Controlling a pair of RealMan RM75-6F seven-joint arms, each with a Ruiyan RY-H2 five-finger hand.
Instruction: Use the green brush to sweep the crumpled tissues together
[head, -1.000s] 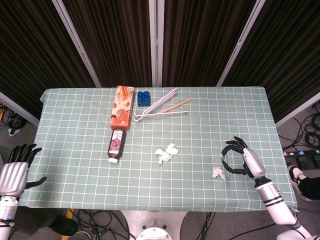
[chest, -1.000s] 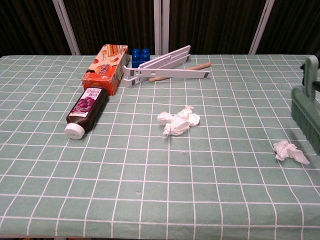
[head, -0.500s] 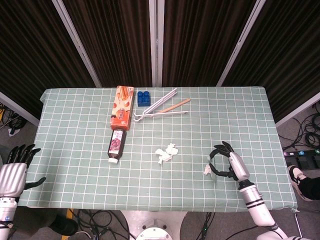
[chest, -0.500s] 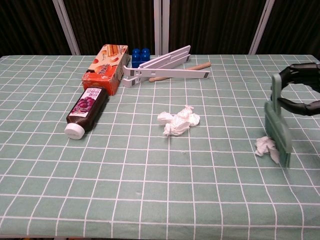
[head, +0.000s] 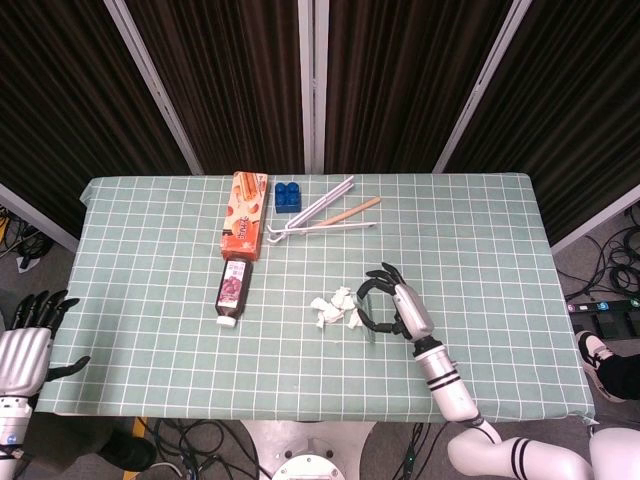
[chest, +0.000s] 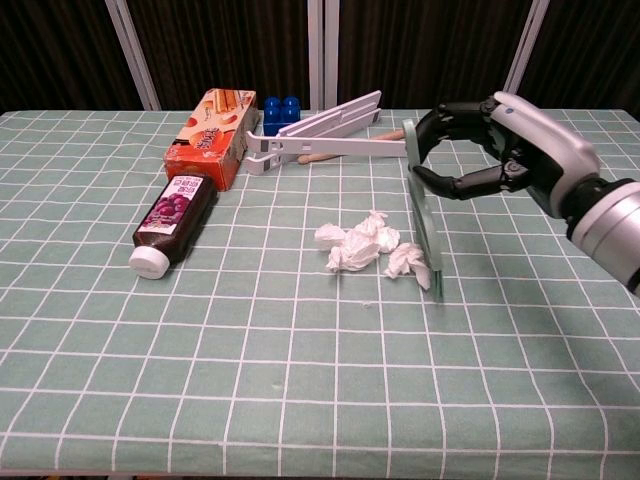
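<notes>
My right hand (chest: 500, 150) (head: 398, 308) grips the green brush (chest: 424, 218) (head: 366, 312) near the middle of the table. The brush stands on edge with its bristles down on the cloth. A small crumpled tissue (chest: 405, 260) (head: 354, 319) lies right against the brush's left side. It touches the larger crumpled tissue (chest: 352, 243) (head: 328, 306) just to its left. My left hand (head: 24, 345) hangs off the table's front-left corner, fingers spread, holding nothing.
A dark juice bottle (chest: 172, 218) lies on its side at left, below an orange snack box (chest: 211, 124). Blue blocks (chest: 281, 109), a white folding rack (chest: 325, 128) and a wooden stick (chest: 391, 134) sit at the back. Checked green cloth (chest: 300, 400) covers the table.
My right hand has swept the brush leftward across the table, pushing the small tissue from the right side up against the larger tissue. The left hand stayed put.
</notes>
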